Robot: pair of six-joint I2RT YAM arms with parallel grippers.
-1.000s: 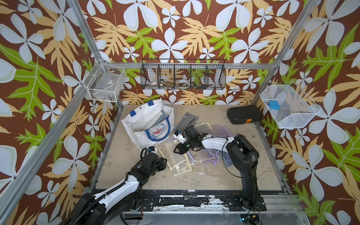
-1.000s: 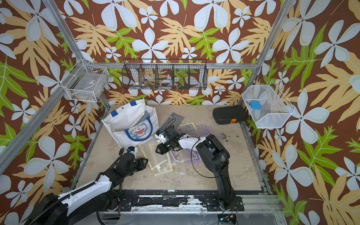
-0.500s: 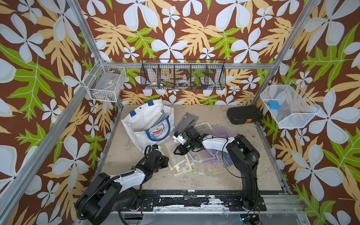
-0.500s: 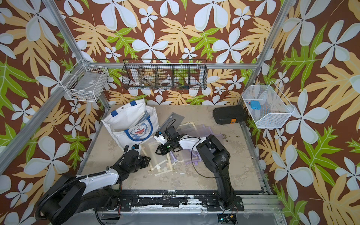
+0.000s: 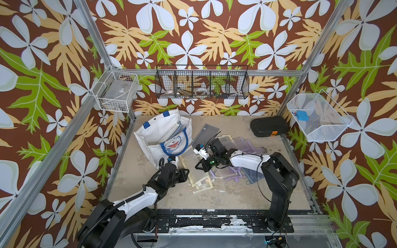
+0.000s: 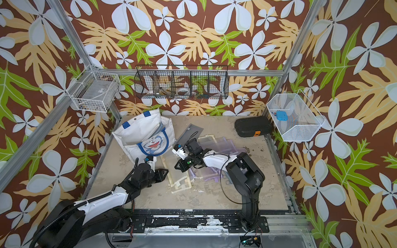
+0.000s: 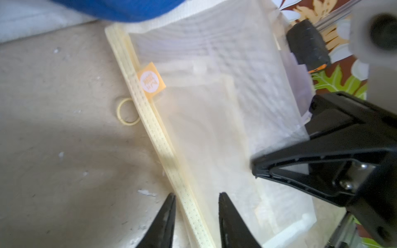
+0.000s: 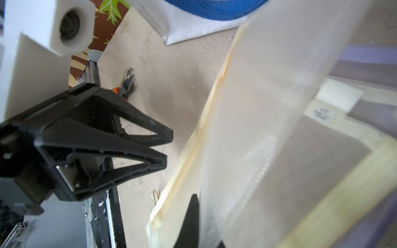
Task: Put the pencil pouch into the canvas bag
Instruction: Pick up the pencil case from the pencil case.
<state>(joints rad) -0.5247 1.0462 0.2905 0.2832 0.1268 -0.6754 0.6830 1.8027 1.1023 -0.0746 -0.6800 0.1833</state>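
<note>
The pencil pouch (image 5: 198, 179), cream-trimmed mesh, lies on the table (image 5: 137, 171) just in front of the canvas bag (image 5: 154, 131), outside it. The right gripper (image 5: 198, 167), its arm stretched low across the table, has its fingers pressed together on one edge of the pouch; the mesh drapes over them in the right wrist view. The left gripper (image 7: 195, 197) reaches in low from the opposite side, fingers spread astride the pouch's zipper edge (not closed on it). The bag holds flat pouches (image 5: 178, 128). A second ago the left gripper sat further back from the pouch; the bag has not moved.
</note>
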